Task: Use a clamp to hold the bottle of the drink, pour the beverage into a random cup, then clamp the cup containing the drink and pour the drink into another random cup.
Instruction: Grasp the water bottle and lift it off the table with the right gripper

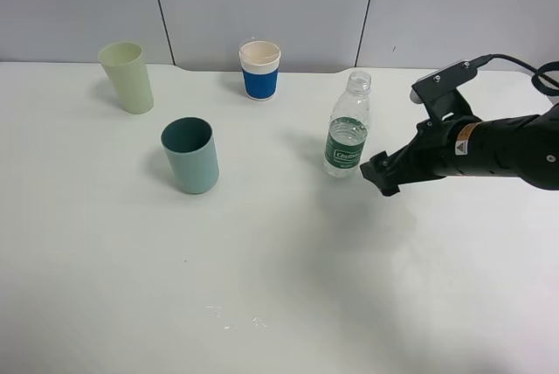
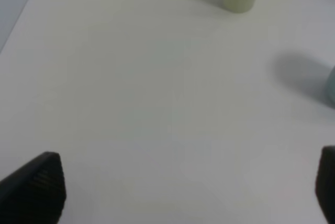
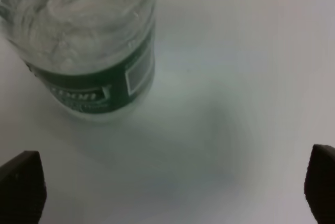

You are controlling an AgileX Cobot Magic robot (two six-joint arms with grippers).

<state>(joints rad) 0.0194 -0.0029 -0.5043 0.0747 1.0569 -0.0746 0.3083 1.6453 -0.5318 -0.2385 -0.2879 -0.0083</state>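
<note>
The white counter carries everything, and the right arm reaches over it from the right side, lying low and almost level. Three cups stand upright and well apart from this arm: a pale yellow-green cup at the far left, a teal tumbler nearer to the front, and a blue paper cup at the back near the wall. The bottle stands upright on the counter between the blue paper cup and the arm, without a cap, so its long axis is vertical. The right fingers are spread wide and hold nothing. The bottle is just beside them, on the side toward the middle of the counter, at the height of its green label, and not touching them. In the right wrist view the bottle is in front of the fingers but nearer to one finger than to the other, not in the middle of the gap. I judge that the coming move needs a small sideways correction and then a short advance, so that the body enters between the fingers before they close. The left fingers are also spread wide and empty, over bare counter, so the right arm is clearly the nearer one.
</note>
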